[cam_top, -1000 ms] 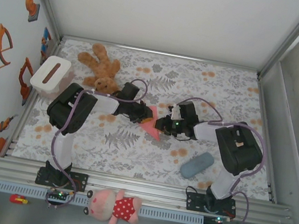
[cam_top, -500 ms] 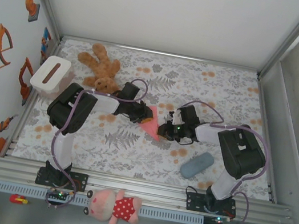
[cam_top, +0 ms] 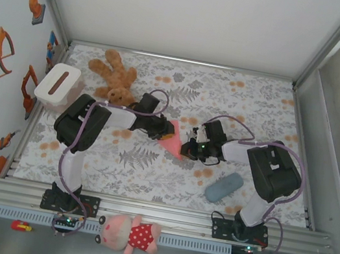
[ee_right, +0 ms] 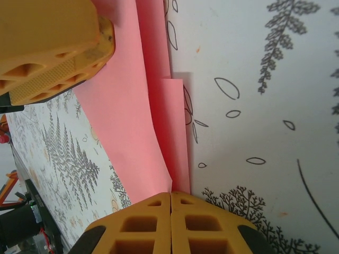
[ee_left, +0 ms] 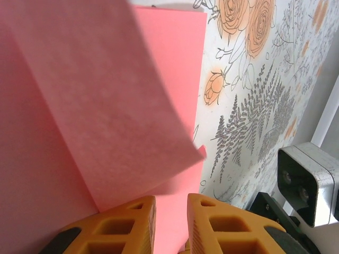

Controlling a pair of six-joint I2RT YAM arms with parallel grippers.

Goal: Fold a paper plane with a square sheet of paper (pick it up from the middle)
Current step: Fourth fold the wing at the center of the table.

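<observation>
**Top view.** The paper lies on the flowered table cover, directly between the two grippers. The left gripper is at the paper's far corner. The right gripper is at its near right edge.

**Left wrist view.** The paper lies just ahead of the fingers. One layer is raised and curled above a flat layer. The fingers stand slightly apart, with pink in the gap. It cannot be told whether they clamp the paper.

**Right wrist view.** The fingers are pressed together. The folded edge of the paper runs straight into the seam between them, so they appear to pinch that edge. Ahead and to the left, a finger of the other gripper rests on the paper.

**Handling.** The paper is judged thin, light and limp. It creases readily and may tear if the two arms pull apart. Grip it at a folded edge, where the doubled layers are stiffer, and hold close to the crease.
</observation>
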